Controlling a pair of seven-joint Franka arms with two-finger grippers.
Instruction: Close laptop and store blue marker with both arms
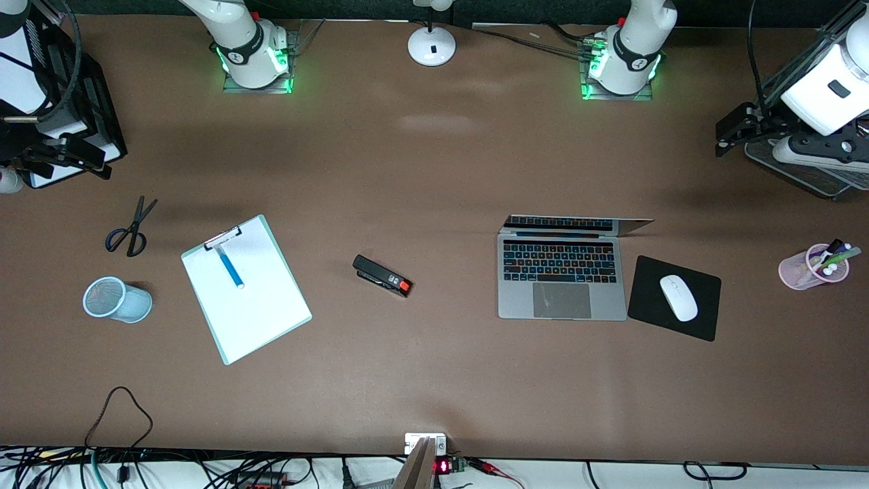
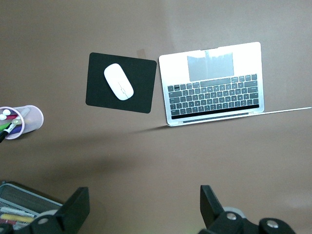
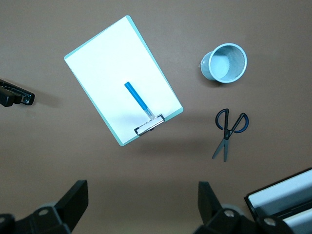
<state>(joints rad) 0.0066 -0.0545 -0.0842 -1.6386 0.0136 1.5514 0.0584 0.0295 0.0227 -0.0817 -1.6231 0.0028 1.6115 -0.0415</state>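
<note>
Nothing is done yet: laptop (image 1: 562, 272) stands open beside the mouse pad (image 1: 674, 297), blue marker (image 1: 231, 265) lies on the clipboard (image 1: 246, 290). Left gripper (image 2: 142, 207) and right gripper (image 3: 141, 202) hover high, jaws spread, empty.

The table (image 1: 421, 170) is showing a matt brown surface, smooth and faintly catching the light near the robots' bases. The laptop (image 1: 562, 280) is looking like brushed silver-grey metal, with a smooth grey trackpad and black plastic keys glowing in colours. The mouse pad (image 1: 648, 302) is looking like matt black cloth, and the mouse (image 1: 678, 297) on it is shining as glossy white plastic. The clipboard (image 1: 246, 288) is carrying plain white paper under a metal clip; the blue marker (image 1: 231, 267) on it is looking like smooth plastic. The pen cup (image 1: 117, 299) is appearing as pale blue wire mesh. The stapler (image 1: 382, 276) is looking like black plastic with a red tip.
</note>
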